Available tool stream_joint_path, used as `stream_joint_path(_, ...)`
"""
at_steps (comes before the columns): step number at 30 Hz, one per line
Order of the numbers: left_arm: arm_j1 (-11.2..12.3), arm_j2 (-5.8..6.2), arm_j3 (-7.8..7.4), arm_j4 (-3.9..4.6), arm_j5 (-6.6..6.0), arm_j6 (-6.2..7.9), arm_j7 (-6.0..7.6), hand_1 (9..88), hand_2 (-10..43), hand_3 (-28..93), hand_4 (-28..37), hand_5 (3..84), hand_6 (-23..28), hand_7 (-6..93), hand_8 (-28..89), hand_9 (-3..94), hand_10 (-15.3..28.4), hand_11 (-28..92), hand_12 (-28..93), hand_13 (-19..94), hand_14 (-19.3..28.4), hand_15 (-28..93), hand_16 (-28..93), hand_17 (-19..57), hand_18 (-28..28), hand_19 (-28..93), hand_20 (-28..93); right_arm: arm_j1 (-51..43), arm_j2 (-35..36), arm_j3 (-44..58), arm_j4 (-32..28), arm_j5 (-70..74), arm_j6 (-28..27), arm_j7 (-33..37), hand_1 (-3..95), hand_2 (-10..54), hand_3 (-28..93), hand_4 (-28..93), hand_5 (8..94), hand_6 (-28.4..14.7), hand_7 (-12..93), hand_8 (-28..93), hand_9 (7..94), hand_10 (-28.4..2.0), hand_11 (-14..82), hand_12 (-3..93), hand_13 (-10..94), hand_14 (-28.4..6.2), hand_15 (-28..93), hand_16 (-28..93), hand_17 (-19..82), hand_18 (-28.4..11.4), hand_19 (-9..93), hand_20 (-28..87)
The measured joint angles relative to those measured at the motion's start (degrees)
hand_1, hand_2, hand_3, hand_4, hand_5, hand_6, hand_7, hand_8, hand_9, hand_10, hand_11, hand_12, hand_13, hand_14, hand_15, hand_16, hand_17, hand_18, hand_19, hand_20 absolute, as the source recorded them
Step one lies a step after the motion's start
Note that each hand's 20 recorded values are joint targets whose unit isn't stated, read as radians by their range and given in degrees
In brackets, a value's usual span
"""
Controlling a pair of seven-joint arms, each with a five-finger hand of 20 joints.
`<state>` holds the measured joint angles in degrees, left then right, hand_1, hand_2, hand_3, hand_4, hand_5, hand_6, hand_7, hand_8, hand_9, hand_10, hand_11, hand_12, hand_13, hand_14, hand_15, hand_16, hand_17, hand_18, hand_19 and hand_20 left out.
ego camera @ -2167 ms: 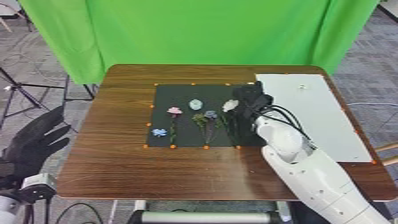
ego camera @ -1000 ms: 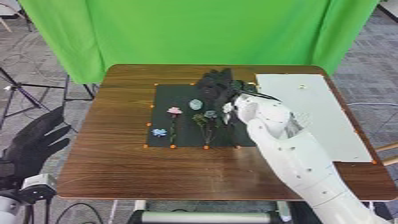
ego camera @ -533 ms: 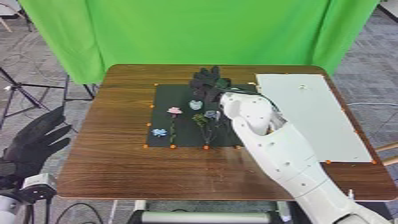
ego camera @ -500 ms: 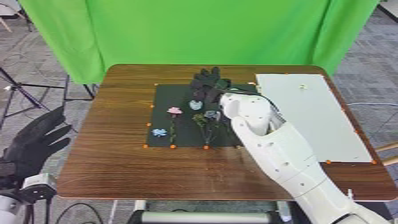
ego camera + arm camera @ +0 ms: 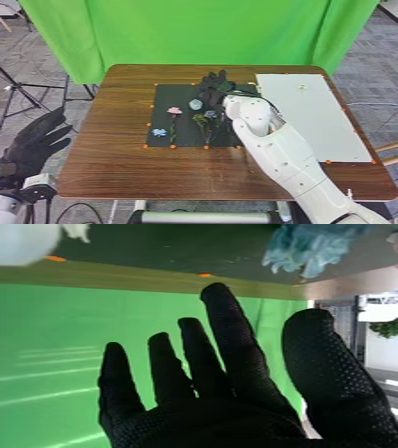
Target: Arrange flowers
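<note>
In the head view, the right robot hand [image 5: 213,86] is near the pale blue flower [image 5: 195,104]; that, the pink flower [image 5: 174,110] and the small blue flower [image 5: 159,132] lie on the black mat [image 5: 171,95]. The left robot hand [image 5: 32,142], fingers spread, is beside the worktop [image 5: 107,165]. In the right wrist view, the right robot hand's fingers [image 5: 233,336] are straight, apart.

Right hand [image 5: 213,90] in black glove. Fingers [image 5: 233,344] straight and spread, thumb [image 5: 320,349] held apart. Stands out against green cloth [image 5: 53,324] with pale streaks. Beyond the fingers: dark mat [image 5: 178,249], orange dots [image 5: 205,275] along edge, then strip of worktop [image 5: 142,276]. Against mat: ruffled blue flower [image 5: 311,246], apart from glove; large white rounded shape [image 5: 25,244], too blurred to name. Past cloth: green leaves [image 5: 386,328].
</note>
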<state>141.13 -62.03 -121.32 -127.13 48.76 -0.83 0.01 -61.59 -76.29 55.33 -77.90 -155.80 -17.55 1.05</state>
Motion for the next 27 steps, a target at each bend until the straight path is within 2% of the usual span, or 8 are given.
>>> stream_joint_path(7, 0.0, 0.0, 0.06, 0.02, 0.0, 0.0, 0.0, 22.7, -2.0, 71, -28.3, 21.4, 0.2, 21.6, -11, 18.2, 8.5, 14, 17, 15, 11.4, 20, 4, -10.3, 19.3, 39, 7, -0.1, 0.5, 0.1, -0.1, -0.1, -1.1, -0.3, -2.6, 37.2, 93, 6, 56.1, -7.0, 15, -10, 31.6, -13.4, 3.0, 26.0, 18, -11.5, -6, 47, -10, -20.6, 40, 29)
stream_joint_path(17, 0.0, 0.0, 0.07, 0.02, 0.0, 0.0, -0.03, 22.7, -2.0, 71, -28.3, 21.2, 0.1, 21.5, -11, 18.2, 8.3, 14, 17, 15, 11.3, 20, 4, -10.3, 19.3, 39, 7, -0.9, 0.6, 1.1, -1.2, 1.7, -5.1, -4.4, -2.6, 39.1, 93, 7, 55.3, -4.0, 16, -11, 31.0, -12.2, 2.4, 26.5, 17, -11.1, -7, 48, -11, -20.4, 40, 28)
stream_joint_path(27, 0.0, -0.05, 0.04, 0.01, 0.0, 0.01, -0.03, 22.7, -2.0, 71, -28.3, 21.2, 0.2, 21.3, -11, 18.1, 8.3, 14, 17, 15, 11.3, 20, 4, -10.3, 19.3, 39, 7, -2.0, 1.8, 0.8, -2.8, 2.6, -5.1, -5.6, -2.2, 38.5, 93, 10, 57.0, -2.5, 18, -12, 32.3, -11.9, 3.7, 26.3, 19, -11.0, -6, 49, -11, -20.6, 41, 29)
